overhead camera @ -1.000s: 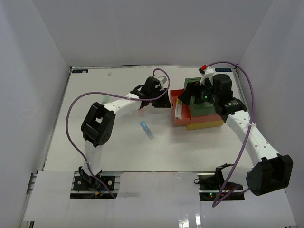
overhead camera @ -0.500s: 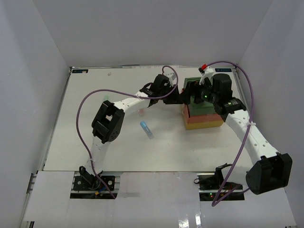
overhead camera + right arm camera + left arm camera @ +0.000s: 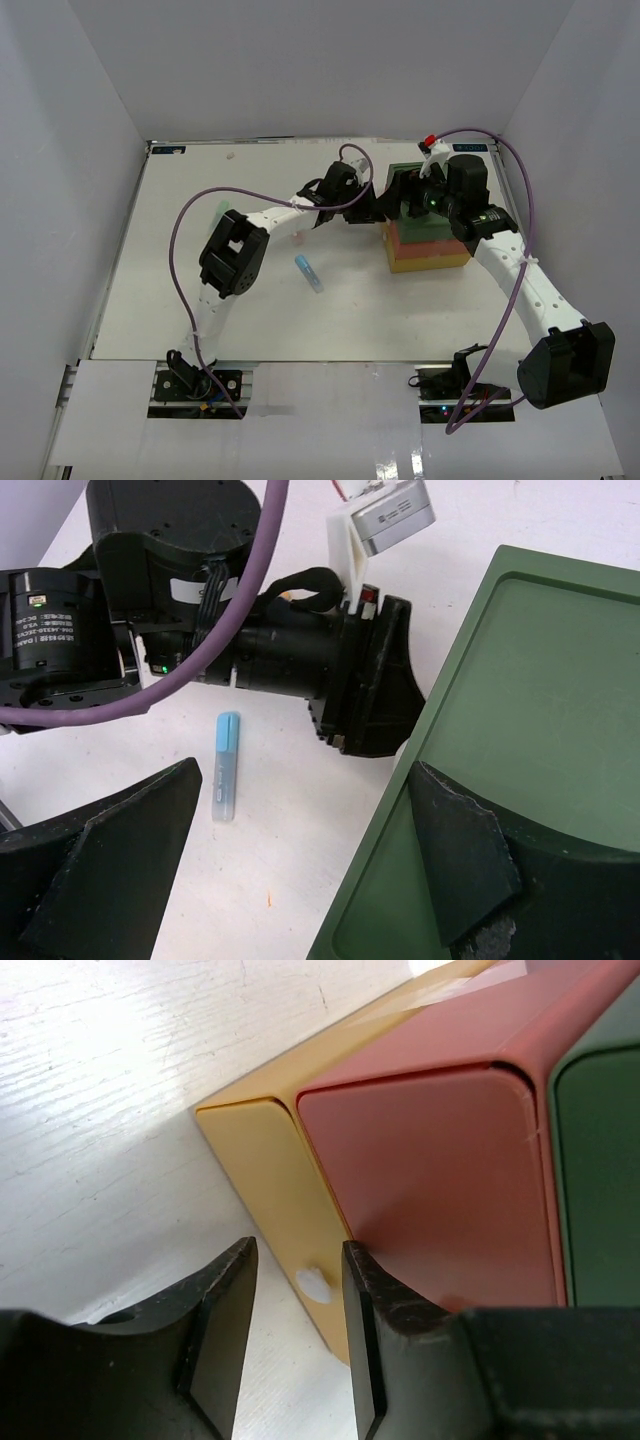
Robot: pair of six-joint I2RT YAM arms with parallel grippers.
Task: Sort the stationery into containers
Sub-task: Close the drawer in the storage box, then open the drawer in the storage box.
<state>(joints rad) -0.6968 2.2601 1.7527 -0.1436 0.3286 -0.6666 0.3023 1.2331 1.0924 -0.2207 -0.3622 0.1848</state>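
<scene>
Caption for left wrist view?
Left claw, jaws apart, close before the yellow drawer, red drawer and green drawer, all shut.

White tabletop [image 3: 200, 320], lightly scuffed, boxed in on 3 sides by plain pale-grey panels – back wall [image 3: 320, 70], L wall [image 3: 60, 250], R wall [image 3: 590, 150] – w/ soft, even light.

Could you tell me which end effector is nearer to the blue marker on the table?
Left. The left end effector is at the front of the drawer stack, facing the drawers; the right end effector is over the green top, farther away.
</scene>
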